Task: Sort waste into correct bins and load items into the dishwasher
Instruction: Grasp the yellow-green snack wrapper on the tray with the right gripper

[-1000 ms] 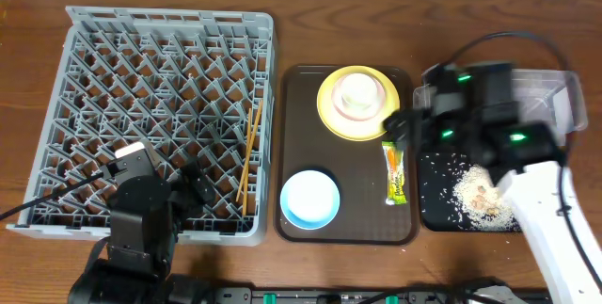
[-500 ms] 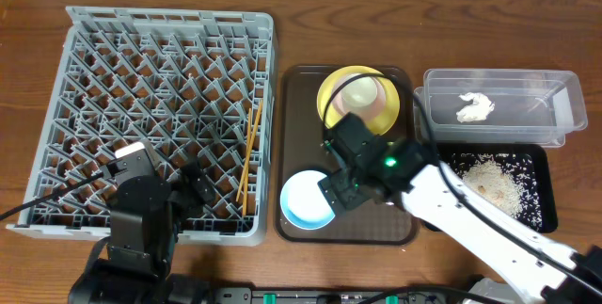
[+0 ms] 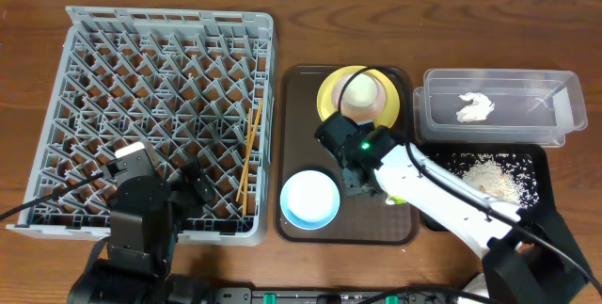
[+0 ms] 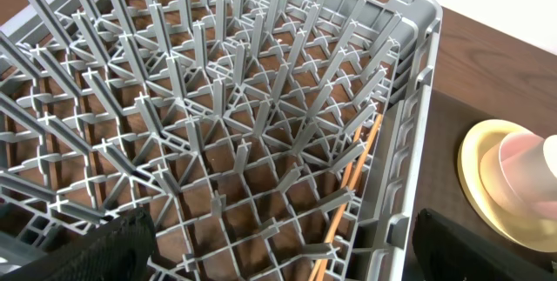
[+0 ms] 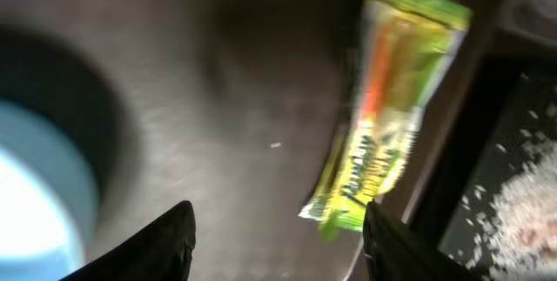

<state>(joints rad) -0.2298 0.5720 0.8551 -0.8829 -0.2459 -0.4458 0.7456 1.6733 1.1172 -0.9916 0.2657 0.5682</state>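
1. Green-and-orange snack wrapper lies flat on the brown serving tray, at one o'clock from your right gripper, whose fingers are spread with nothing between them.
2. Centre the wrapper in that gap, then descend and pinch across its narrow width. Thin film probably slips, so press down to the tray.
3. Mind the light blue bowl at nine o'clock and the black tray rim at three.
4. The clear tub, holding the napkin, looks the likely destination.
5. Your left gripper hangs spread and empty over the dish rack, with the chopsticks inside.
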